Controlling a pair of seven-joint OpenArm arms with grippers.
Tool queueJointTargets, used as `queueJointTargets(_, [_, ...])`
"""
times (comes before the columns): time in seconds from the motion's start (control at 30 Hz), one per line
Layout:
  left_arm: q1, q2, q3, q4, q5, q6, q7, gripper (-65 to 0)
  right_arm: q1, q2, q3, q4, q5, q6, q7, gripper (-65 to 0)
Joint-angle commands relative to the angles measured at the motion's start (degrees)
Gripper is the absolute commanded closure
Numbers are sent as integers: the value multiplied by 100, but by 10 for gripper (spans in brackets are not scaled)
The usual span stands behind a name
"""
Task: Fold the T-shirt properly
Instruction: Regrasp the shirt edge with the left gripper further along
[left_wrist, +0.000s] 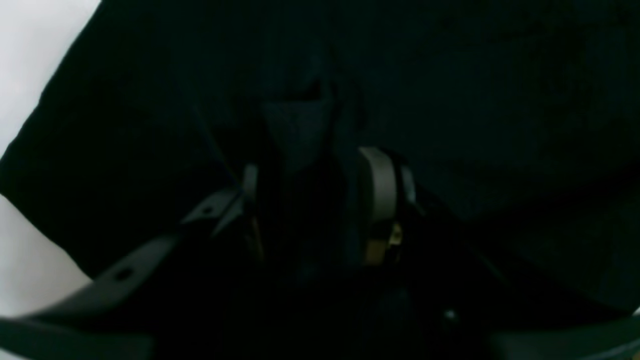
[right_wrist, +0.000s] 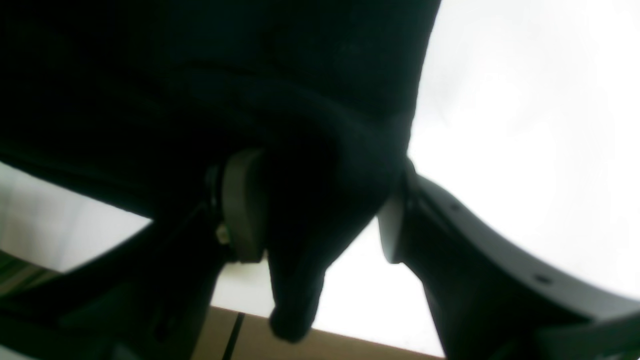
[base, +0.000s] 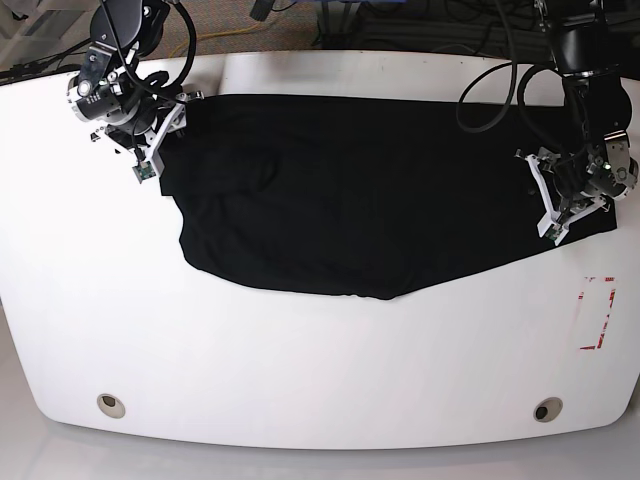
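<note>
The right hand (right_wrist: 320, 210) has a bunch of black cloth between its pale pads, a lump of it hanging below them; a gap of light shows beside the far pad, so whether it pinches firmly cannot be told. The left hand (left_wrist: 320, 180) is held well above the bench, over dark cloth with a small fold between its fingers; the view is too dim to tell a grip from a loose straddle.

The large black soft cloth T-shirt (base: 370, 200) lies spread across the upper half of the white round-cornered bench (base: 300, 370), one hand at each far end. The step in hand looks like taking hold of both ends before a fold. The next move likely calls for both hands to lift together and carry the far edge toward the near one, keeping the cloth taut.

Only the base view shows the whole outline and a red-marked rectangle (base: 597, 313) near the left arm. Only the wrist views show the cloth between the fingers.
</note>
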Motion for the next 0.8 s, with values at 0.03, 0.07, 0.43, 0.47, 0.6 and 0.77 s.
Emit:
queueJointTargets(0.03, [-102,-100,-32,73,-29,-3,-83,-200,48,47,19,89,57,-7,54,-306])
queueJointTargets(0.07, [-111,-92,-32,73,-29,-3,-92,-169,48,47,19,89,57,-7,54,-306])
queueJointTargets(0.43, [-217,-92,64,-199,-55,-3,-92,-1,48,38,19,89,57,-7,54,-306])
queueJointTargets(0.47, [-217,-92,64,-138,-64,-3,-92,-1,48,38,19,98,57,-7,54,-306])
queueJointTargets(0.6, [-208,-100,38,442,-55,-3,-75,0,83,38,19,98,57,-7,54,-306])
queueJointTargets(0.77, [-217,-92,-68,1067,-47,-3,-57,0,224,38,19,98,57,-7,54,-306])
